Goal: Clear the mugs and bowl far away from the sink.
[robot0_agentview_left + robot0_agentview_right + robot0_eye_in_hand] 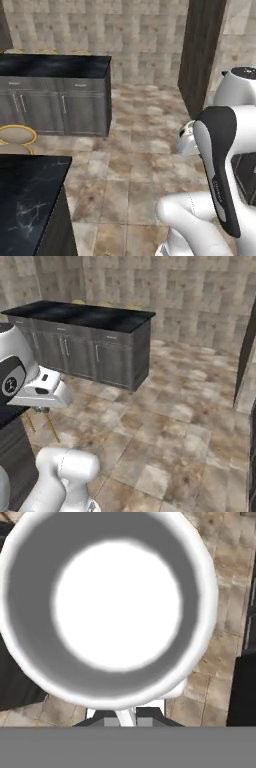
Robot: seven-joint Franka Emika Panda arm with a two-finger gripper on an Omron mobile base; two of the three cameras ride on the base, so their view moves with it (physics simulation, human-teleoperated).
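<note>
One white round mug with greyish inside point(112, 607) sits at 12 o'clock above gripper point(125, 716), mouth facing camera. Fingers pinched narrow on its handle at 6 o'clock. Mug hangs over tiled floor point(220, 627); black-topped grey cabinet counter point(90, 316) lies ahead, likely drop-off.

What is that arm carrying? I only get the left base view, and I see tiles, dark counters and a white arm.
Observer: The hand view looks right into a white mug with a grey inner wall.
Operator: Is it held, or just lying below the hand?
Observer: Held. The gripper is shut on the mug's handle.
Operator: What's underneath it?
Observer: Brown floor tiles show past its rim.
</note>
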